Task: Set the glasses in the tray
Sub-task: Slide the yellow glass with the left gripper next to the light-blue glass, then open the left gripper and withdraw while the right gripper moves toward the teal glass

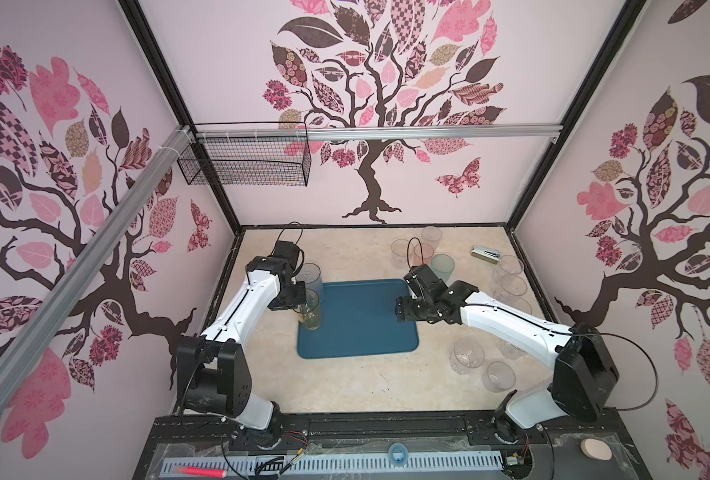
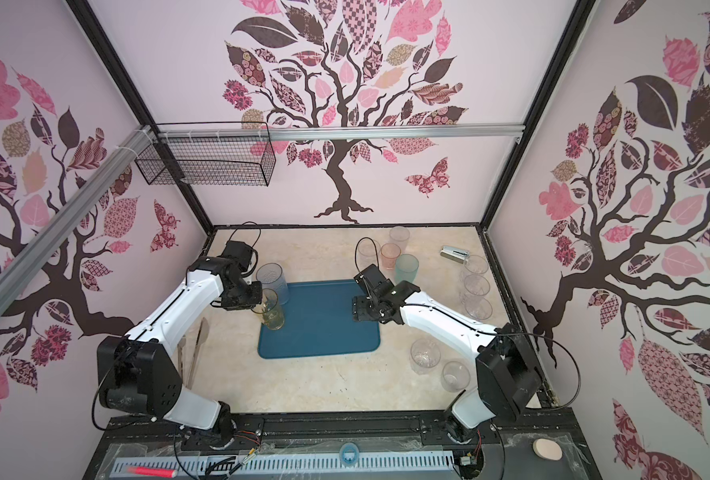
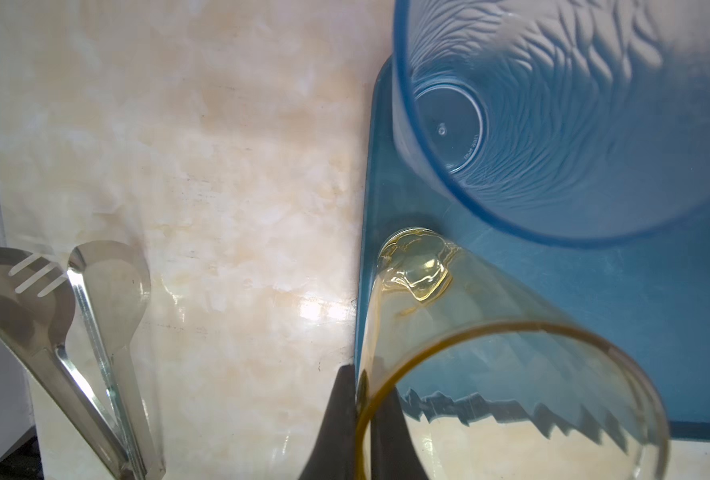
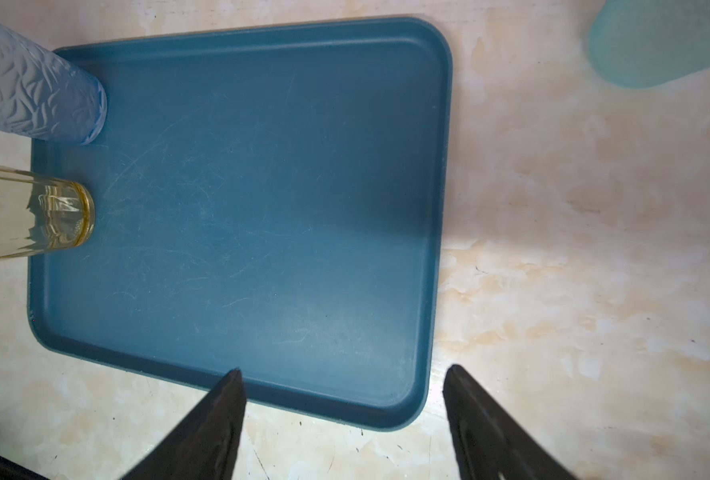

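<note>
The left claw (image 3: 363, 384) is clamped shut on the rim of the yellow glass (image 3: 449, 316), whose base sits on the tray (image 4: 262, 208) at its left edge, just beside a blue-grey glass (image 4: 33, 83). The right claw (image 4: 343, 372) hangs spread wide and empty above the tray's right edge.

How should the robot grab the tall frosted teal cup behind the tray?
Probably by its rim, from above: the frosted teal plastic tumbler stands upright, mouth open, so one finger can slip inside. Pinch the wall facing the dark blue tray, since the pink tumbler crowds its far left side.
</note>
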`<action>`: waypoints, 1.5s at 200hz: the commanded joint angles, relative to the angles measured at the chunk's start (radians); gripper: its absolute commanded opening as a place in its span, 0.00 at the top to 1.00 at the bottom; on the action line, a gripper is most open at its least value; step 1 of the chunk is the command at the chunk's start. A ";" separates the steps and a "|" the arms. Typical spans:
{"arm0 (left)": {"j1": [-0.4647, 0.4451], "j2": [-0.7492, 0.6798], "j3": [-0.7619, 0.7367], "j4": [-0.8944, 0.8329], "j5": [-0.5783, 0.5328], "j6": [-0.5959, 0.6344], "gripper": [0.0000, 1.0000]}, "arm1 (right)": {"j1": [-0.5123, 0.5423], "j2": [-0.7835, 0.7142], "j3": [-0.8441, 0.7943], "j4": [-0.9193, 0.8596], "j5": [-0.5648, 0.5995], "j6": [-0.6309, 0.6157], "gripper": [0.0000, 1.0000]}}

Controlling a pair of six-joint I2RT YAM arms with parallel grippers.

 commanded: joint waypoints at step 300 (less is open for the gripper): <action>0.001 -0.066 0.114 -0.019 0.028 0.025 0.62 | -0.004 -0.009 -0.021 0.045 -0.016 0.013 0.21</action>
